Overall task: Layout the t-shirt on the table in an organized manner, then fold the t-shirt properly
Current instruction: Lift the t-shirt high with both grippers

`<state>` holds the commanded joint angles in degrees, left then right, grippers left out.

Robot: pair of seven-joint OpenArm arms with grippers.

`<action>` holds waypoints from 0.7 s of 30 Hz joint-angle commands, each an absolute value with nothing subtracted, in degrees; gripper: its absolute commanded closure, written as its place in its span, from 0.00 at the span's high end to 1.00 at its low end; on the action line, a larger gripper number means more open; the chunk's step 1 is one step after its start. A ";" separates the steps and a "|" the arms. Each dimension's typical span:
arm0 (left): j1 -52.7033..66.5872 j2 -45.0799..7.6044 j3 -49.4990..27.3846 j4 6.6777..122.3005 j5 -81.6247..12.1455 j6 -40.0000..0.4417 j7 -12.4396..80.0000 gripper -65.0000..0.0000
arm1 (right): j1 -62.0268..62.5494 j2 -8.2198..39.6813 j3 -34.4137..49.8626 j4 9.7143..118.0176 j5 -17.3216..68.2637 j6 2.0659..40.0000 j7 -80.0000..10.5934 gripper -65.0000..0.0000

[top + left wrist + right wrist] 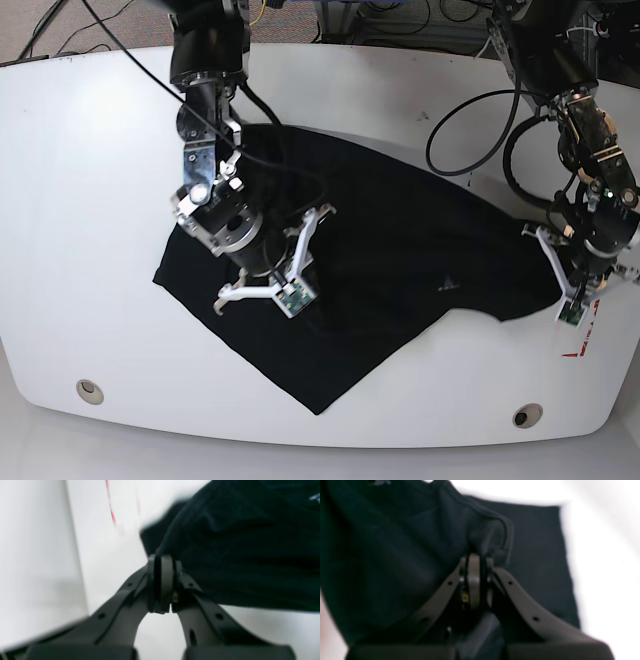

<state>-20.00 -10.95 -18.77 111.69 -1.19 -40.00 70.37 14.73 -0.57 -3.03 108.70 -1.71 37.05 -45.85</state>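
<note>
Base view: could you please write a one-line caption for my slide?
Two robot arms stretch a black fabric t-shirt across the glossy white table, each with jaws shut on the cloth.

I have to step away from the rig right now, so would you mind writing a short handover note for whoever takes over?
Left gripper: shut on the t-shirt, pinching its edge near the table's red tape marks.
Right gripper: shut on a bunched fold of the shirt, over its other side.
The shirt lies on the white table, spread wide but slanted and wrinkled, one point trailing toward the front edge.
Done: shirt is on the table, both arms gripping it.
Left: pull it flat and square, then every fold.
</note>
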 joint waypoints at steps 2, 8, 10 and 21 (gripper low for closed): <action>-23.16 -10.86 -17.89 112.04 -1.10 -40.00 70.37 0.00 | 17.63 -0.13 -2.24 108.26 -1.80 37.85 -45.85 0.00; -35.56 -7.52 -17.54 112.22 -1.01 -40.00 70.64 0.00 | 28.97 2.59 -0.31 102.99 -1.80 38.37 -45.93 0.00; -39.60 -7.43 -17.54 112.31 -1.01 -40.00 71.34 0.00 | 32.48 3.82 -0.48 100.88 -1.63 38.37 -45.93 0.00; -66.07 -8.66 -16.13 109.32 -1.01 -36.70 73.54 0.00 | 62.02 5.32 -0.66 90.86 -2.07 40.00 -51.65 0.00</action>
